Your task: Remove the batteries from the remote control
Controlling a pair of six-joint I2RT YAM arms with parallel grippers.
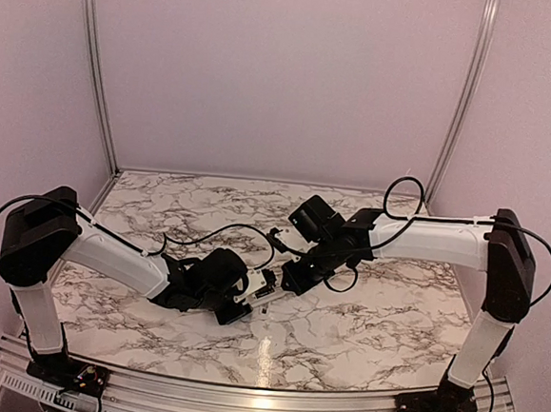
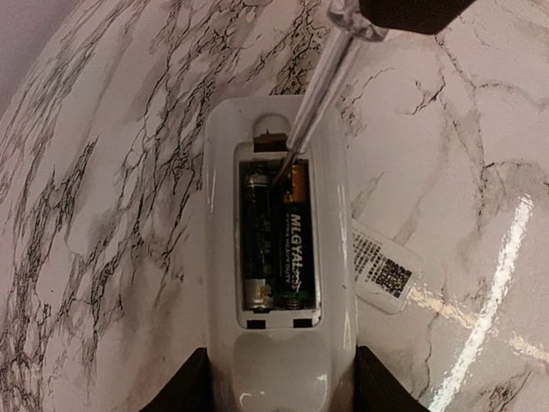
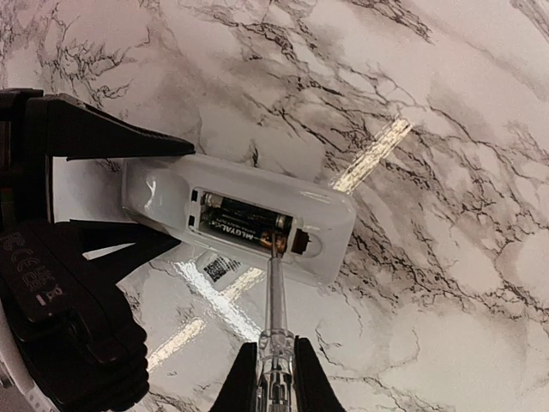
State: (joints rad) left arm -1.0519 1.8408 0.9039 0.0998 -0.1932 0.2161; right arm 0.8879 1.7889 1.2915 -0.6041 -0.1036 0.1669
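Note:
The white remote control (image 2: 279, 360) lies on the marble table with its compartment open and facing up. Two dark batteries (image 2: 274, 240) sit side by side inside it. My left gripper (image 2: 281, 390) is shut on the remote's near end, one black finger on each side. My right gripper (image 3: 276, 378) is shut on the clear handle of a thin grey screwdriver (image 3: 275, 292). Its tip rests at the orange end of one of the batteries (image 3: 244, 225) in the remote control (image 3: 163, 193). In the top view both grippers meet at the remote control (image 1: 265, 294) at the table's middle.
A small white cover piece (image 2: 386, 270) with a QR-code label lies on the table right beside the remote; it also shows in the right wrist view (image 3: 219, 266). Marble table (image 1: 361, 337) surrounds the remote; walls stand at the back and sides.

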